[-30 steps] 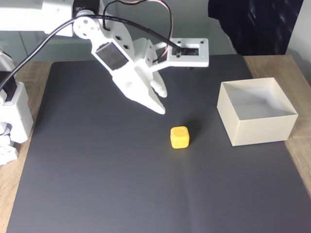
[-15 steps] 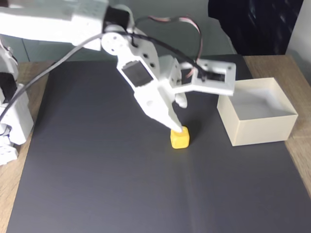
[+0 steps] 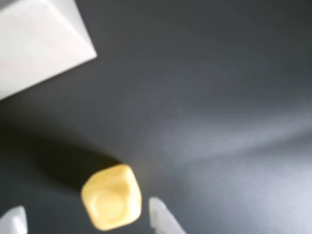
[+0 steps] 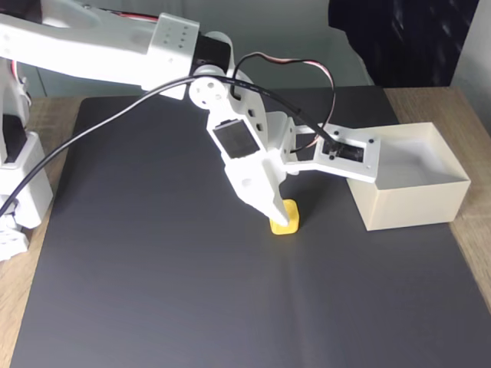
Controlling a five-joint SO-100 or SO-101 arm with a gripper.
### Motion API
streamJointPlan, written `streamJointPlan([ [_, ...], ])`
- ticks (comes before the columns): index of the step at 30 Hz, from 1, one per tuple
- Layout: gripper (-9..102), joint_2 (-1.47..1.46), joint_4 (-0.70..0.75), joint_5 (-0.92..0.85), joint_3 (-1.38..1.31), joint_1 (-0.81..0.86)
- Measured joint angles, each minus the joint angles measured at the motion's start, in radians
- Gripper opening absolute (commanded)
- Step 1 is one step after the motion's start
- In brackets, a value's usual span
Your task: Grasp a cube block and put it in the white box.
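The cube block [image 3: 111, 197] is a small yellow cube lying on the black mat; in the fixed view the cube block [image 4: 287, 221] is partly covered by a white finger. My gripper [image 4: 281, 211] is lowered over it and open. In the wrist view the gripper [image 3: 88, 220] has one fingertip on each side of the cube, the right one close to it and the left one well apart. The white box [image 4: 414, 205] stands to the right of the cube in the fixed view. A corner of the white box [image 3: 39, 44] fills the wrist view's top left.
A black mat [image 4: 153, 291] covers most of the wooden table [image 4: 476, 238]. The arm's base [image 4: 19, 184] stands at the left edge. The wrist camera mount [image 4: 349, 157] overhangs the box's left wall. A dark object [image 4: 399, 38] sits behind the box.
The arm has swung right and come down. The gripper went from hanging above the mat, left of the cube, to straddling it. Neither cube nor box has moved.
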Motion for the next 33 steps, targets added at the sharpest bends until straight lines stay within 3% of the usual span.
streamJointPlan([
  [33, 34, -0.130, -0.021, 0.057, -0.049, -0.002],
])
